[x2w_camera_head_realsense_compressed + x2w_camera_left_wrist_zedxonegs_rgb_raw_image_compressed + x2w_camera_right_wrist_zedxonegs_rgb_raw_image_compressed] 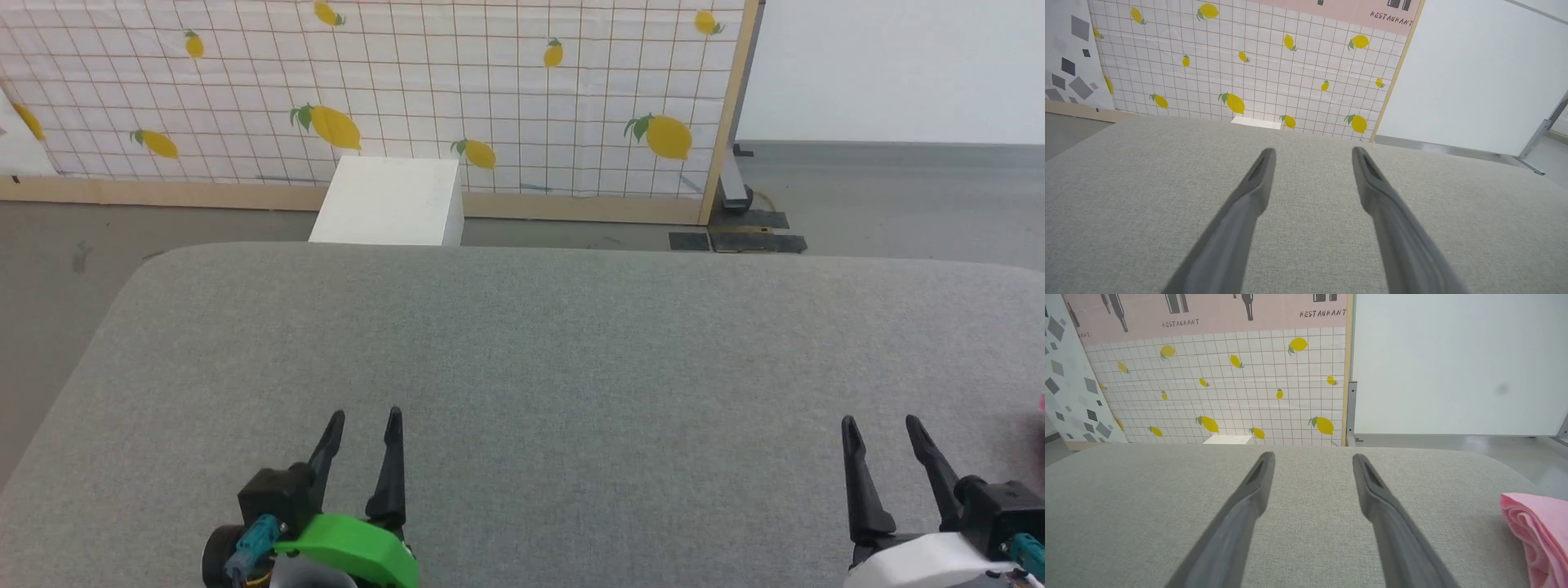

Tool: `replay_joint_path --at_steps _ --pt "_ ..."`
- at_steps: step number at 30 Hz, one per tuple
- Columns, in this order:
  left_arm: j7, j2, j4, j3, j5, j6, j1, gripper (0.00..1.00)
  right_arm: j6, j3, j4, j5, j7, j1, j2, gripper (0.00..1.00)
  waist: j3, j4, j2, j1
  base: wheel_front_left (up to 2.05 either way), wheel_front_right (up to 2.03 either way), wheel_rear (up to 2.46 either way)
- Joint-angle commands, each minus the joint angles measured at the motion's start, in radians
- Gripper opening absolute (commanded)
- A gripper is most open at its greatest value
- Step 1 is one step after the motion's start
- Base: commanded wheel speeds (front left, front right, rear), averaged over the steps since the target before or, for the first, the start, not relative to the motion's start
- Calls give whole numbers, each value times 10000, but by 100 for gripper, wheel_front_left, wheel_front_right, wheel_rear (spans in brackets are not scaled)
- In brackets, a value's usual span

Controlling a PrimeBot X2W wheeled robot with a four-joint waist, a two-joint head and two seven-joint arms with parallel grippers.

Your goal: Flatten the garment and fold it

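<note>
table [571, 343]: matt woven grey cloth; garment [1537, 533]: soft pink cloth; box [388, 200]: smooth white

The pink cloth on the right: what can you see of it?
The garment is light pink, thin soft cloth, bunched in rolled layers, not flattened. It lies on the grey fabric surface, to the right of the right gripper, apart from its fingers. The picture's edge cuts it off, hiding the rest.

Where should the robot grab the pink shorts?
Probably the shorts by their layered edge nearest the right gripper, reaching in from their left. They lie bunched to its right, folds stacked there, giving the open jaws something thick to pinch.
</note>
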Motion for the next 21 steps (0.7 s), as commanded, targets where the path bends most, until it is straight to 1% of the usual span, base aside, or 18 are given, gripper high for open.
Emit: replay_joint_path --at_steps 1,14,15,21 --pt "-46 -34 -29 -15 37 50 166 100 -15 63 -95 60 60 154 17 100 2 -26 -1 1 0 0 0" --pt "-47 -50 -127 -3 -32 65 194 100 -15 229 -375 145 342 227 19 100 129 1 -1 1 0 0 0" --pt "3 -10 -99 -7 -3 0 115 0 0 209 -309 96 349 146 4 0 129 0 -1 1 0 0 0" --pt "8 -6 -92 -7 0 -2 111 0 0 202 -297 93 348 145 2 0 133 -3 -1 1 0 0 0"
